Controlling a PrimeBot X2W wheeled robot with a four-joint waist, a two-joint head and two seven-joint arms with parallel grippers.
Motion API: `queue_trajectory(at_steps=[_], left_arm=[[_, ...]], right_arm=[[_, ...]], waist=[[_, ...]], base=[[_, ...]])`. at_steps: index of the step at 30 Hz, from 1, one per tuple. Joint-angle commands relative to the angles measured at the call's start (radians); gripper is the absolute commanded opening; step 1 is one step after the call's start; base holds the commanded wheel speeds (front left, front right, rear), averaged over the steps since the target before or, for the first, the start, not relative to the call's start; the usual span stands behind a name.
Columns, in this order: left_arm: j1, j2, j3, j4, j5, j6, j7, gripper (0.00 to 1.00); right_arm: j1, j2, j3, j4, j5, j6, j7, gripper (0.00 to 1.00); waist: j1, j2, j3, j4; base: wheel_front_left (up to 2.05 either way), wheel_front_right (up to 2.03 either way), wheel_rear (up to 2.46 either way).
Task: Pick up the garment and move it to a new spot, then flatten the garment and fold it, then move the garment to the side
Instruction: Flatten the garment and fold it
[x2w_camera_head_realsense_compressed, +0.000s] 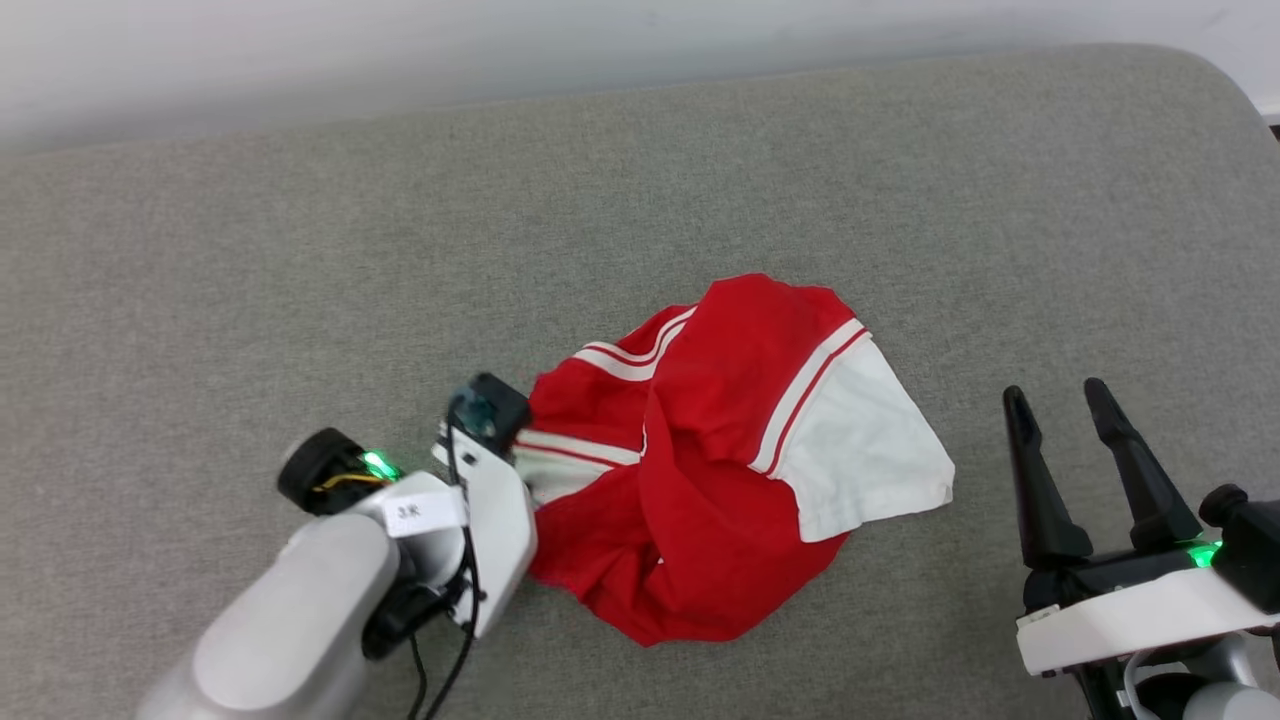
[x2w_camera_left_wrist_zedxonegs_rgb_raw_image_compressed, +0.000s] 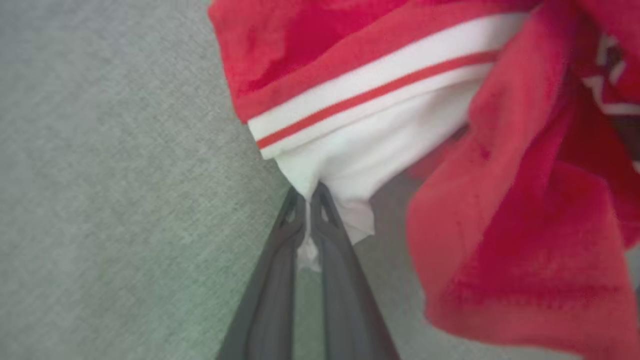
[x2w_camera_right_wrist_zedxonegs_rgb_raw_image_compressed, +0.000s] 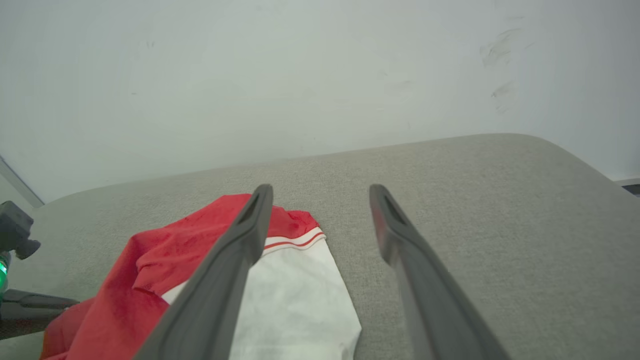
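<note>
The red jersey T-shirt (x2w_camera_head_realsense_compressed: 700, 470) lies crumpled mid-bench (x2w_camera_head_realsense_compressed: 300, 250), with a pale wall (x2w_camera_right_wrist_zedxonegs_rgb_raw_image_compressed: 300, 75) behind. In the left wrist view, the left claw (x2w_camera_left_wrist_zedxonegs_rgb_raw_image_compressed: 311, 200) is seen clenched on the white sleeve (x2w_camera_left_wrist_zedxonegs_rgb_raw_image_compressed: 380, 150), and blurred white-outlined lettering (x2w_camera_left_wrist_zedxonegs_rgb_raw_image_compressed: 602, 82) is glimpsed. The right claw (x2w_camera_head_realsense_compressed: 1055, 392) is held released, apart from the shirt, on its right.

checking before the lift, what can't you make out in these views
- Head view: the left gripper fingertips, hidden under its own wrist.
- Left wrist view: the shirt lettering, blurred, folded in and cut off by the right edge; unreadable.
- Right wrist view: part of the shirt, behind one right gripper finger and cut off by the bottom edge.
</note>
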Motion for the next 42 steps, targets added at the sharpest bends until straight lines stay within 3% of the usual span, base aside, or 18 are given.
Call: queue_trajectory(at_steps=[1,11,17,21,24,31,32,33,34,35,42], left_arm=[[0.001,0.019,0.03,-0.011,0.006,0.027,-0.029,0.0],[0.063,0.085,0.163,-0.213,-0.016,0.168,-0.127,0.0],[0.224,0.153,0.282,-0.29,-0.093,0.284,-0.136,0.0],[0.366,0.158,0.351,-0.293,-0.164,0.343,-0.166,0.0],[0.453,0.125,0.374,-0.252,-0.217,0.348,-0.209,0.0],[0.477,0.031,0.389,-0.128,-0.253,0.302,-0.356,0.0],[0.468,0.025,0.386,-0.118,-0.24,0.298,-0.381,0.18],[0.46,0.017,0.388,-0.111,-0.234,0.295,-0.409,0.43],[0.454,0.011,0.39,-0.106,-0.224,0.291,-0.437,0.96],[0.447,0.007,0.389,-0.104,-0.21,0.292,-0.465,1.0],[0.409,-0.024,0.396,-0.137,-0.13,0.308,-0.655,1.0]], right_arm=[[0.002,0.003,-0.008,0.002,0.003,0.0,-0.007,1.0],[0.022,0.002,-0.051,-0.004,-0.001,0.0,0.015,1.0],[0.038,0.003,-0.08,-0.014,-0.005,0.0,0.029,1.0],[0.044,0.003,-0.092,-0.013,0.0,0.0,0.035,1.0],[0.043,0.003,-0.096,-0.008,0.002,0.0,0.04,1.0],[0.043,0.003,-0.107,0.003,0.0,0.0,0.055,1.0],[0.044,0.003,-0.109,0.004,-0.002,0.0,0.059,1.0],[0.044,0.003,-0.111,0.004,-0.004,0.0,0.062,1.0],[0.043,0.003,-0.113,0.005,-0.007,-0.001,0.064,1.0],[0.043,0.003,-0.115,0.005,-0.009,-0.001,0.069,1.0],[0.043,0.003,-0.124,0.015,-0.005,-0.001,0.094,1.0]], waist=[[-0.0001,0.0,-0.013,0.01],[-0.0001,0.0,-0.068,0.053],[-0.0001,0.0,-0.08,0.064],[-0.0001,0.0,-0.08,0.064],[-0.0001,0.0,-0.078,0.06],[-0.0001,0.0,-0.079,0.064],[-0.0001,0.0,-0.081,0.065],[-0.0001,0.0,-0.084,0.066],[-0.0001,0.0,-0.088,0.068],[-0.0001,0.0,-0.093,0.07],[-0.0001,0.0,-0.12,0.083]], base=[[0.0,0.0,0.0],[0.0,0.0,0.0],[0.0,0.0,0.0],[0.0,0.0,0.0],[0.0,0.0,0.0],[0.0,0.0,0.0],[0.0,0.0,0.0],[0.0,0.0,0.0],[0.0,0.0,0.0],[0.0,0.0,0.0],[0.0,0.0,0.0]])
